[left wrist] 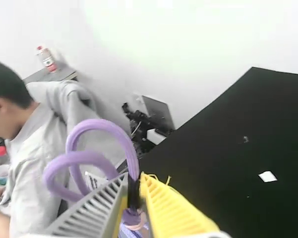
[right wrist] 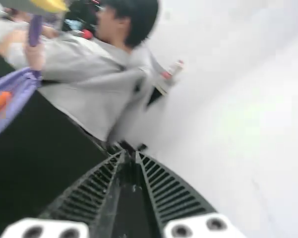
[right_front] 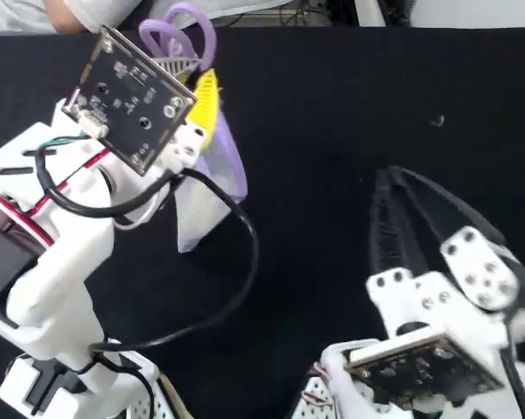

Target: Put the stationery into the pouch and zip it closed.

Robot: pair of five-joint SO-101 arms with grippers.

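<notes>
Left arm's wrist board (right_front: 131, 96) sits closest. Left gripper (left wrist: 133, 184) is clamped on the purple loop (left wrist: 96, 144) of the translucent purple pouch (right_front: 217, 170), which hangs from it over the far-left part of the black counter (right_front: 349, 105). Something orange shows inside the pouch. Right gripper (right wrist: 128, 157) is well apart at near right, black fingers together.

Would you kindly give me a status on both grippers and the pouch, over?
Left gripper shut on purple loop, pouch hanging below. Right gripper shut, empty, over table. Small white scrap on table, apart from both.
</notes>
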